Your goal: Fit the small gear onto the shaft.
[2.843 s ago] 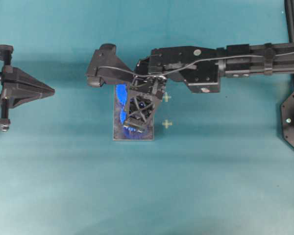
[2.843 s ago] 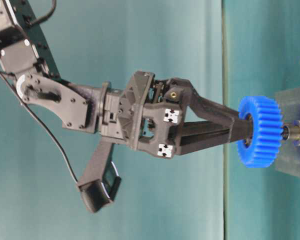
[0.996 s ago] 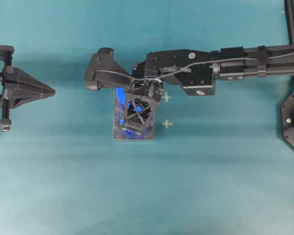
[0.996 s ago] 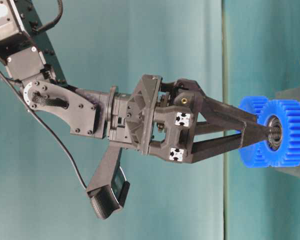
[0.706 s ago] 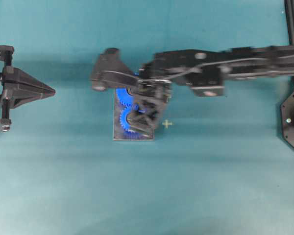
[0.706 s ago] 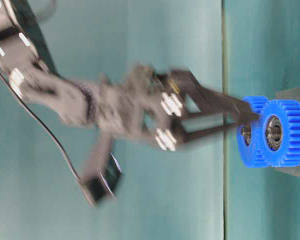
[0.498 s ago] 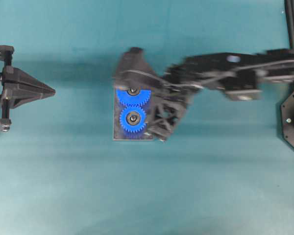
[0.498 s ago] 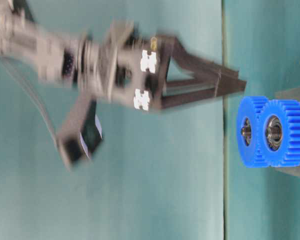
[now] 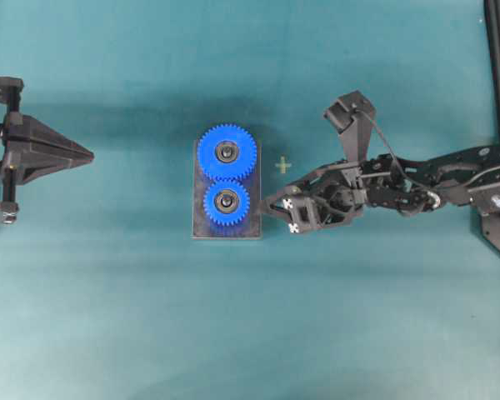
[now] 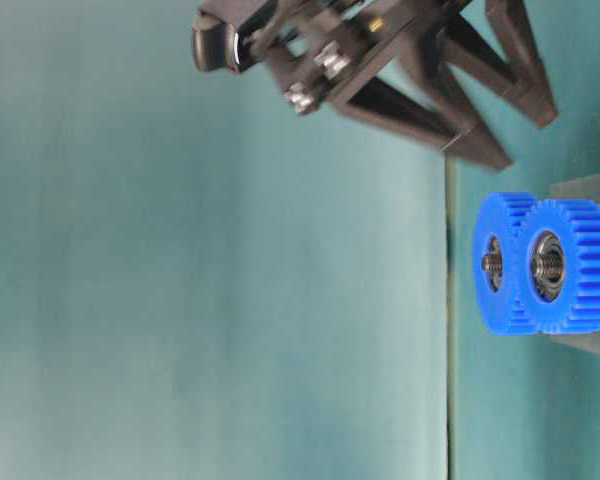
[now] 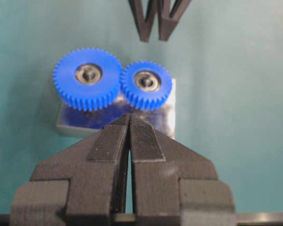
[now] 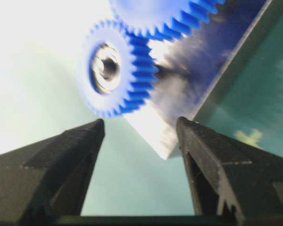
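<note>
**A:** Where the small gear (image 9: 227,204) sits on the grey plate (image 9: 252,230), which way does it lie from each tool?

**B:** In the overhead view it lies left of the right tool (image 9: 272,205) and well right of the left tool (image 9: 85,155); the right tool is plainly the nearer. The gear lies flat, its axis upright, its dark hub ringing the tip of the shaft (image 9: 227,199), and its teeth appear to mesh with the large gear (image 9: 227,153) on the far side.

**A:** How do the tools stand?

**B:** The right tool's two fingers are spread apart and carry nothing; its wrist view shows the gear beyond the gap, untouched. The left tool's fingers (image 11: 144,142) are pressed together, empty, pointing at the plate from a distance.

**A:** And the arms' poses?

**B:** The right arm reaches in low from the right edge, its tool just beside the plate's right side. The left arm stays at the left edge. Judged from this, the gear looks seated.
</note>
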